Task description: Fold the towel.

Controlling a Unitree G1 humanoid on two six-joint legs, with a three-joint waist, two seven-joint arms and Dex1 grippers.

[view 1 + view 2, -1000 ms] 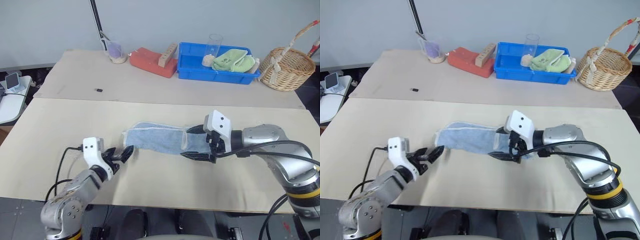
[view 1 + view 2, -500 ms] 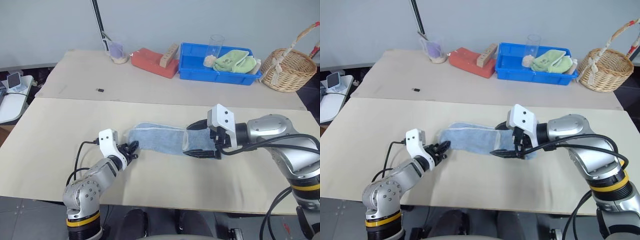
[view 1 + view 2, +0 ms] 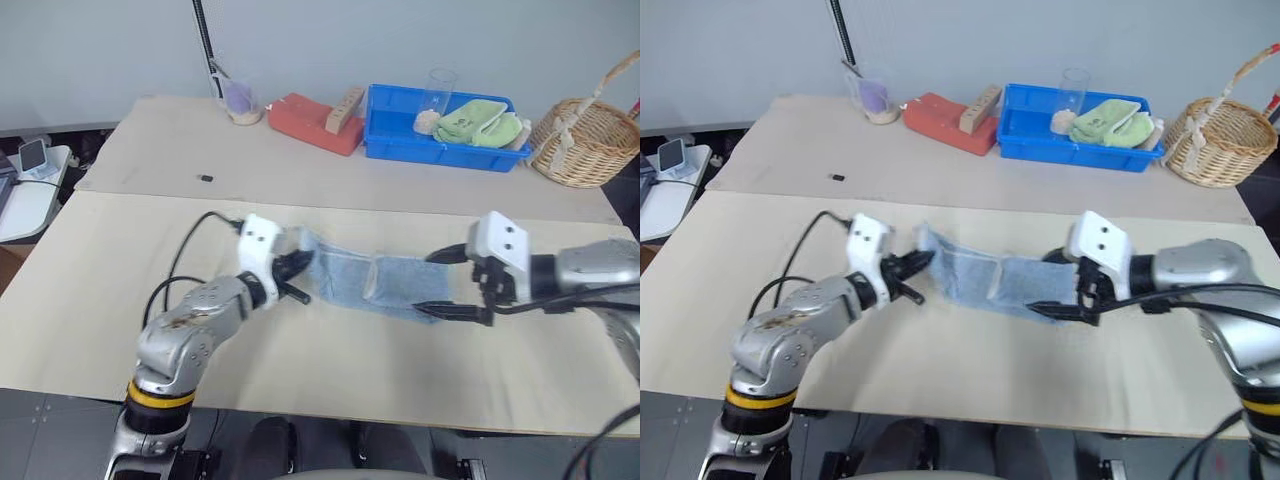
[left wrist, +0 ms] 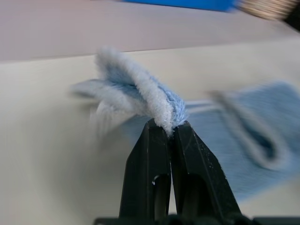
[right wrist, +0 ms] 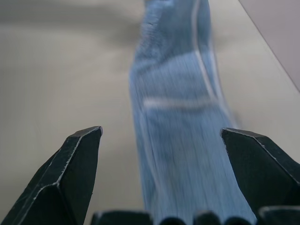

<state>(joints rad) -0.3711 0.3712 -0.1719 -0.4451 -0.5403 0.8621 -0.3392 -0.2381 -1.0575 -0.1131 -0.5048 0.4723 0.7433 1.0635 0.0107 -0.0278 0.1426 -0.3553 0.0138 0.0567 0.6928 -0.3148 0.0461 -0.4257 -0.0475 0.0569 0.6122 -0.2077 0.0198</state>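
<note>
Jaws of the left gripper (image 4: pixel 168 129), which stood spread beside the towel's left end a second ago, are now pressed together on a bunched fold of that end of the towel (image 3: pixel 375 285) and have lifted it off the table (image 3: pixel 90 290), carrying it toward the middle of the cloth. That arm has swung up and inward, so the gripper sits well to the right of where it was. The right gripper (image 3: pixel 462 288) has its jaws spread wide, as before, one finger on each side of the towel's right end; it has slid outward to the right, so that it no longer covers the folded-over part of the cloth and stands at the very end. In the right wrist view the blue cloth runs away between the two fingers (image 5: pixel 75 173) without either one pressing on it. The towel lies stretched across the near table, its left end raised and its right end flat.
</note>
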